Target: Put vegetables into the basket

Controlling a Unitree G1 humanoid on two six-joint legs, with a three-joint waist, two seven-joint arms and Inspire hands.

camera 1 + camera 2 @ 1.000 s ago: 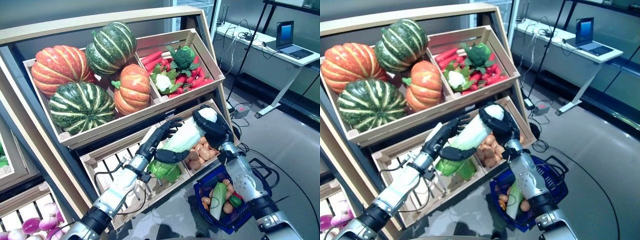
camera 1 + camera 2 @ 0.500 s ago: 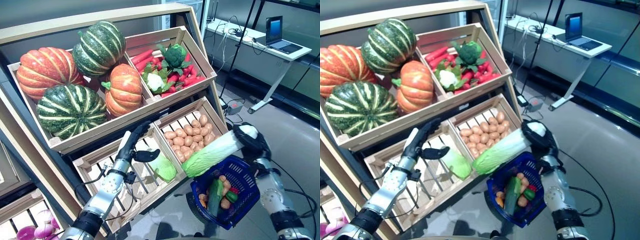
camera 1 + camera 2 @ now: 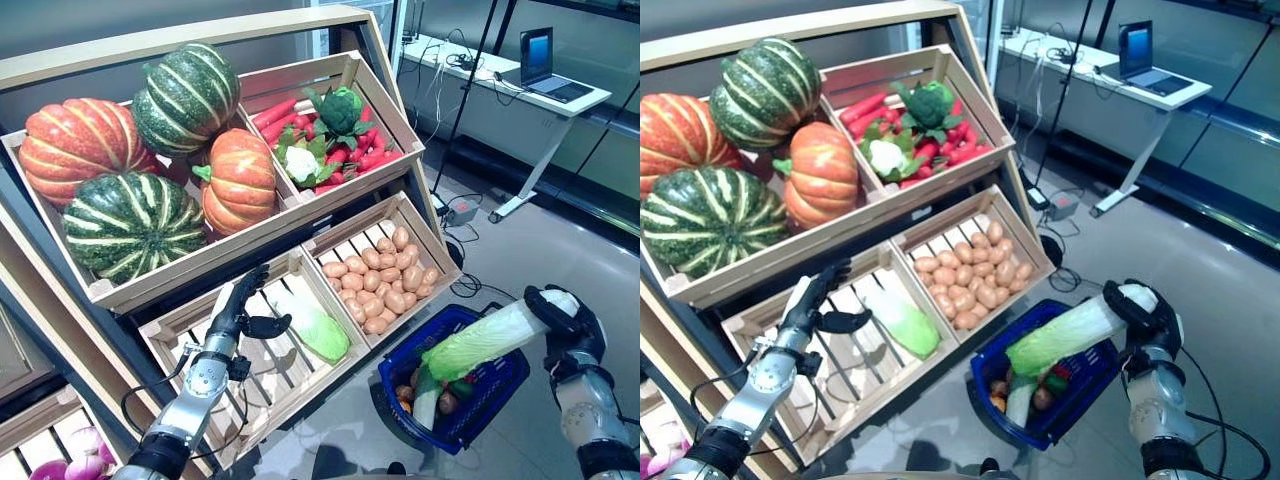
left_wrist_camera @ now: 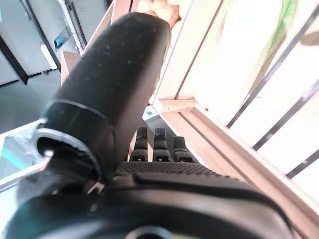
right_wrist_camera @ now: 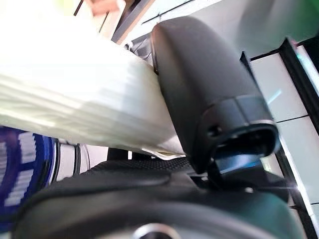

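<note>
I am standing in what looks like a mock grocery shop set up inside a lab or office. In front of me a slanted wooden produce stand holds open crates: striped green and orange pumpkins in one, red peppers with broccoli and cauliflower in the next, potatoes below. A blue shopping basket with vegetables in it sits on the smooth grey floor. Behind the stand, though, a white desk carries an open laptop and tangled cables, beside glass-panelled walls, which reads as a test room.
</note>
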